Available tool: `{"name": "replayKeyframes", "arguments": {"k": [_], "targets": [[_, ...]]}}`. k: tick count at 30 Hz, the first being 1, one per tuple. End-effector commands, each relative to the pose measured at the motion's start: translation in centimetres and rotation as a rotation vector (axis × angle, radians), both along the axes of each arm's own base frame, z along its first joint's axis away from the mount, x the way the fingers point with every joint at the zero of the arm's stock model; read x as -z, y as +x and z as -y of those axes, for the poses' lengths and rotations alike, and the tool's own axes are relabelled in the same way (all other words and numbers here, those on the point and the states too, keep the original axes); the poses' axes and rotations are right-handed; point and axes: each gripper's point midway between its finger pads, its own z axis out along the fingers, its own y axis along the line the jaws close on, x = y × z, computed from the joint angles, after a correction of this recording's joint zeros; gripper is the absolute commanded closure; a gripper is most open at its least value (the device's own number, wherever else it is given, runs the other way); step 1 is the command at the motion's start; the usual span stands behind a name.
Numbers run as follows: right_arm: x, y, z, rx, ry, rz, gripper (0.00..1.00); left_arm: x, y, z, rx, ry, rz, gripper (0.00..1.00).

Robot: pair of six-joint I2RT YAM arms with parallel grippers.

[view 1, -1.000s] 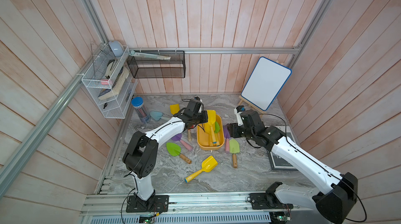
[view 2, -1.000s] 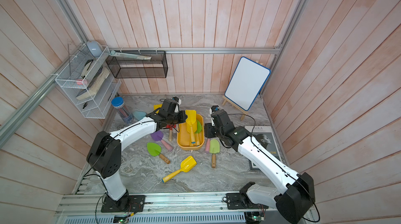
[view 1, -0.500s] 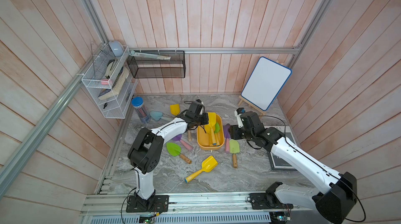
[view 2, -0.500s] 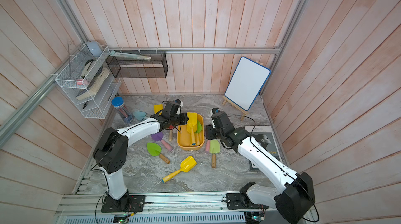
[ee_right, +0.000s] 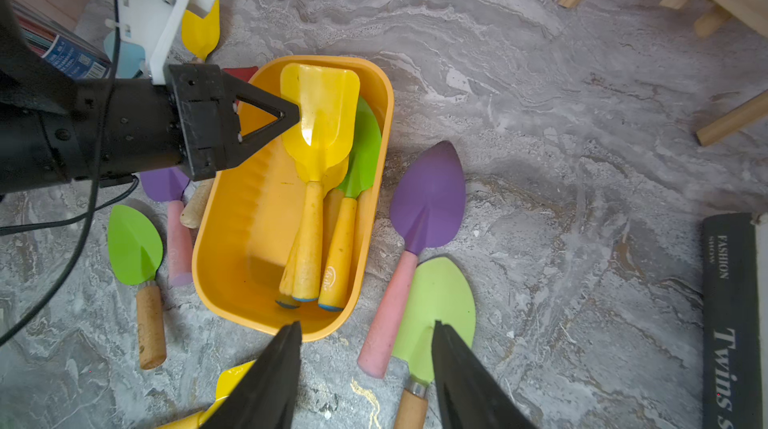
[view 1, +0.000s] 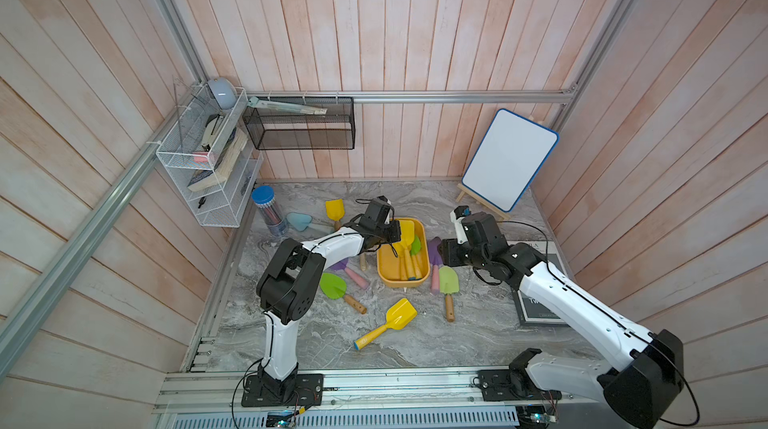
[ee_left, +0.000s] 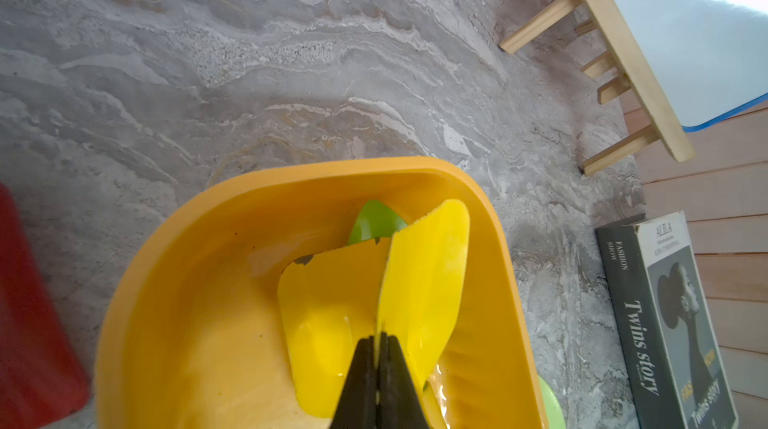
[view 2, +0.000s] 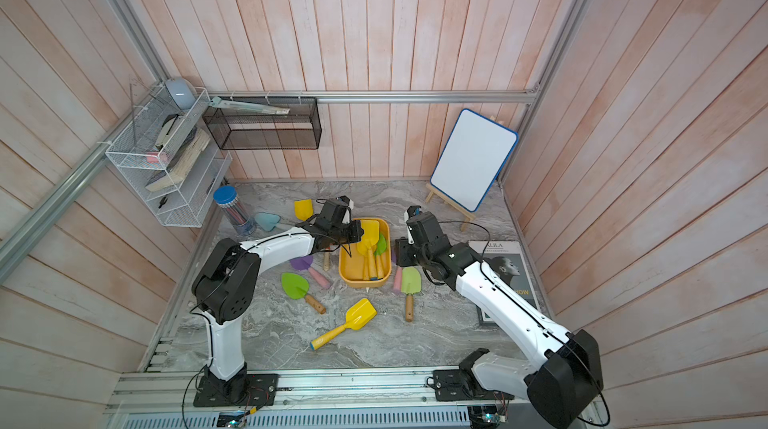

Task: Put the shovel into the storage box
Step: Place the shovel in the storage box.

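Note:
The storage box is a shallow yellow-orange tray in mid-table. Inside lie a yellow shovel on top, a green shovel beside it and another handle underneath. My left gripper is shut on the yellow shovel's side edge, over the box's far end. My right gripper hangs open above the table by the box's near end, over a light-green shovel and a purple shovel with a pink handle.
More shovels lie around the box: green, purple, yellow plastic, yellow, pale blue. A whiteboard easel, book, pencil jar, white wire rack and black mesh basket line the edges.
My left arm has reached slightly further toward the box, its elbow shifting right, with the yellow shovel still pinched. The right arm has barely moved.

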Motion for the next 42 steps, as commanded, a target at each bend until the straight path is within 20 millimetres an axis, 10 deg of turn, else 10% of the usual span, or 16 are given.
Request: {"name": "replayKeyframes", "arguments": {"k": [1,19,42], "targets": [[0.7,0.1,-0.1,-0.012,-0.001,-0.010,0.44,-0.1,0.8,0.5,0.003,-0.024,0.014,1.00],[0.9,0.1,-0.4,-0.019,0.014,-0.013,0.44,2.4,0.1,1.0,0.013,-0.029,-0.045,0.98],[0.8,0.1,-0.7,-0.028,0.028,-0.015,0.45,2.1,-0.1,1.3,0.011,-0.015,-0.060,0.56]]}}
